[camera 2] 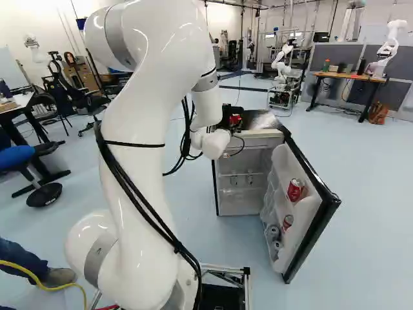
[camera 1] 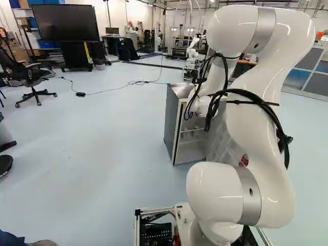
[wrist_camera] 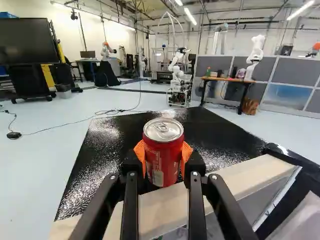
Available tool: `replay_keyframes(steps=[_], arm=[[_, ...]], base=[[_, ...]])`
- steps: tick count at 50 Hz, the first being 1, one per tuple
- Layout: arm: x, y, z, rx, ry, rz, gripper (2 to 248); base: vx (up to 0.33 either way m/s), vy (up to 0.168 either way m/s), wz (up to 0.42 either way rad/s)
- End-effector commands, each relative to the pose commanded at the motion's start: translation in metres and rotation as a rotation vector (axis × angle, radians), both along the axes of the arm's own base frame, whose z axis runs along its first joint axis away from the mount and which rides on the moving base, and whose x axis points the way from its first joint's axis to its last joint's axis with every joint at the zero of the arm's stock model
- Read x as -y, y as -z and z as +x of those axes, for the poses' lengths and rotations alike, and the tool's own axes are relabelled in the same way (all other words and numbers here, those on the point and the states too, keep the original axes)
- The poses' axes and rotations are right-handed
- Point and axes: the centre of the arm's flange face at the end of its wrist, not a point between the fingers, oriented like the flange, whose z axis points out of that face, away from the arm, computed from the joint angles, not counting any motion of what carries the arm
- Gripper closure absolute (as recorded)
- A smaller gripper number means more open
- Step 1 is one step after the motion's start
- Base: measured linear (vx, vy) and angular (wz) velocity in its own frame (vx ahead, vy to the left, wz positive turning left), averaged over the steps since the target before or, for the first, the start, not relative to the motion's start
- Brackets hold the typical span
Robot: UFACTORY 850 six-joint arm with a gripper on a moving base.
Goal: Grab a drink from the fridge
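My gripper is at the top of the small fridge in the right base view, with a red can at it. Seen from the wrist, the gripper is shut on that upright red can, an orange pad against each side. The can's top faces up, its tab still flat. Behind it spreads the fridge's black top; whether the can's base touches the fridge cannot be told. The fridge door stands open, with more cans, one of them a red can, on its inner shelves.
Another robot stands beyond the fridge. A desk is farther back at the right. Office chairs and a large screen are at the left, and a cable crosses the floor. A person's shoe shows near the base's left.
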Motion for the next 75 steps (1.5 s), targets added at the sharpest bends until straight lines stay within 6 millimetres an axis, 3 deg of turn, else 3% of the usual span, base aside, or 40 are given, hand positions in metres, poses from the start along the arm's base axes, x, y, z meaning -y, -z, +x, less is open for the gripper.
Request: replay_keyframes(steps=[17,18,23,24,28,29,33,34,50,75], arm=[[0.0,0.001,0.002,-0.005,-0.001,0.001,150],[0.0,0.001,0.002,-0.005,-0.001,0.001,118],[0.0,0.001,0.002,-0.005,-0.001,0.001,118],[0.0,0.001,0.002,-0.005,-0.001,0.001,83],[0.0,0.001,0.002,-0.005,-0.001,0.001,83],[0.0,0.001,0.002,-0.005,-0.001,0.001,47],[0.0,0.0,0.002,-0.004,-0.001,0.001,47],[0.0,0.0,0.002,-0.003,-0.001,0.0,11],[0.001,-0.017,-0.007,0.018,0.005,-0.006,3],[0.01,-0.05,-0.053,0.044,0.05,-0.015,3]], base=[[0.0,0.0,0.0],[0.0,0.0,0.0],[0.0,0.0,0.0],[0.0,0.0,0.0],[0.0,0.0,0.0],[0.0,0.0,0.0],[0.0,0.0,0.0],[0.0,0.0,0.0],[0.0,0.0,0.0],[0.0,0.0,0.0]])
